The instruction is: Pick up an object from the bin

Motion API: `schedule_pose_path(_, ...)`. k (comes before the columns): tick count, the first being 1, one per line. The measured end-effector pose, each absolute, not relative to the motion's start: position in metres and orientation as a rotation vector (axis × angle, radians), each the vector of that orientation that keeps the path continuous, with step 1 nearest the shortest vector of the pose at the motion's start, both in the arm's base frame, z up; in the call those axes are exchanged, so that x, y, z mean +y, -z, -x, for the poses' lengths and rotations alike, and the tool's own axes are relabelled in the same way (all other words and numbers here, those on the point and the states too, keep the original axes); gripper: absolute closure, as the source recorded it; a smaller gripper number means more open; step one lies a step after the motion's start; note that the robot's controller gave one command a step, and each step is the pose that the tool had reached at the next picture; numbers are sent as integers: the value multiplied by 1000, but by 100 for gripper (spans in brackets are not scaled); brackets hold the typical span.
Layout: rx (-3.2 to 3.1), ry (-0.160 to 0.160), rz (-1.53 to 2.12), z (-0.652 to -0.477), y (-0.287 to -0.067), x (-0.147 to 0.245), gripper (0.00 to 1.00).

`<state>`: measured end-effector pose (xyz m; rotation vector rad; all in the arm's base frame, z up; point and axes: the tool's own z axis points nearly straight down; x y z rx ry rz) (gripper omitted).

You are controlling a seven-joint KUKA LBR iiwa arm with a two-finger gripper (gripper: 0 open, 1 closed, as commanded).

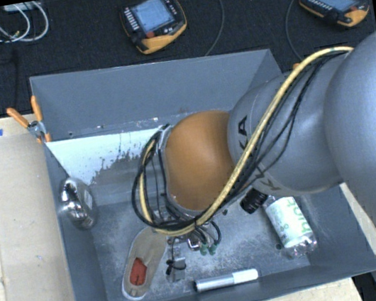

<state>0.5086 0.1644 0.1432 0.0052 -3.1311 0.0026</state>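
My gripper hangs low in the bin's front middle, mostly hidden under the arm's orange cover. Just left of it lies a translucent oval piece with a red part at its lower end, close to the gripper or touching it. A white marker with a grey cap lies flat along the front wall, a little below and right of the gripper. A clear plastic bottle with a black cap and a white label lies on its side to the right.
A shiny silver metal thing sits against the left wall. The arm and its cables cover the middle and right of the bin. Bare floor shows at the back left, between the silver thing and the cover.
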Motion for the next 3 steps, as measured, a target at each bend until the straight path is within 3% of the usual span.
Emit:
schedule_pose_path(1,-3129,0,25,-540,-105,208,0)
schedule_pose_path(2,-3112,3,-358,-508,-178,198,0)
schedule_pose_path(3,-3088,5,-517,-515,-143,240,0)
